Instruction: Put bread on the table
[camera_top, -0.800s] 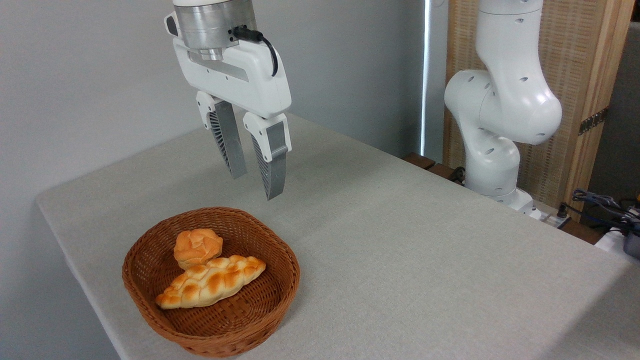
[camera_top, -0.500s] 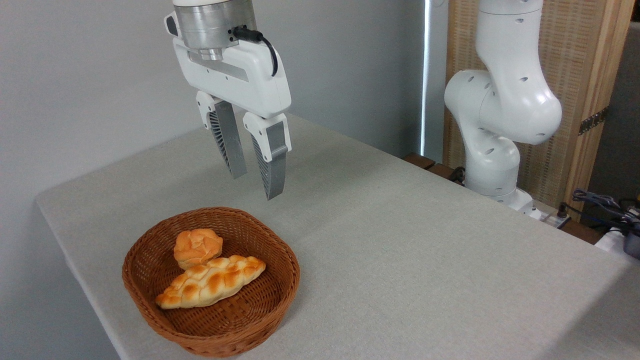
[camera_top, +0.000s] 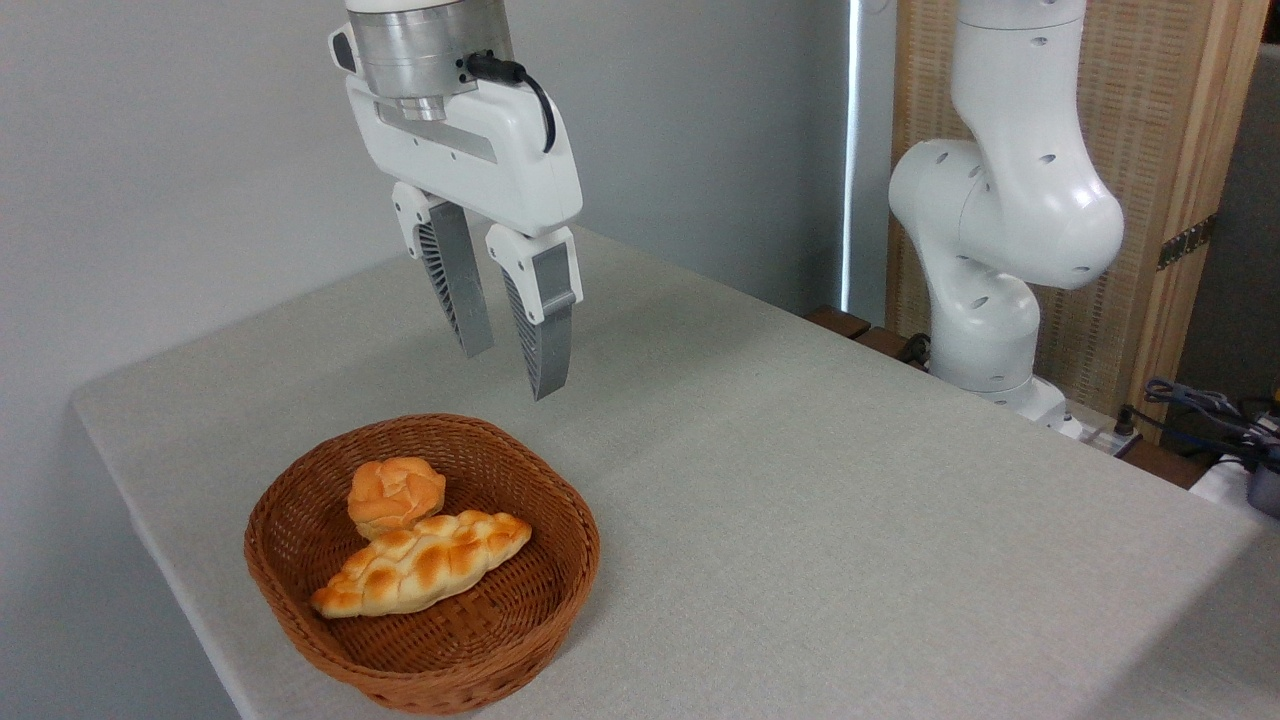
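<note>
Nothing has shifted since the earlier frames: arm, basket and both breads sit exactly as they did.

Fixed camera, the only view. Gripper (camera_top: 508, 372) hangs in the air, fingers pointing down, parted by a wide gap, nothing between them. Bread (camera_top: 396, 493) lies below the fingertips and off to their left, inside the wicker basket (camera_top: 560, 520), touching the braided loaf (camera_top: 420, 563) that lies in front of it. Table (camera_top: 850, 500) is bare to the right of the hand.

Step in hand, by my reading: approach, no grasp yet. Next move calls for travel left and down over the bun, fingers spread wider than its lobed top, clearing the basket rim and the loaf pressed against it.
</note>
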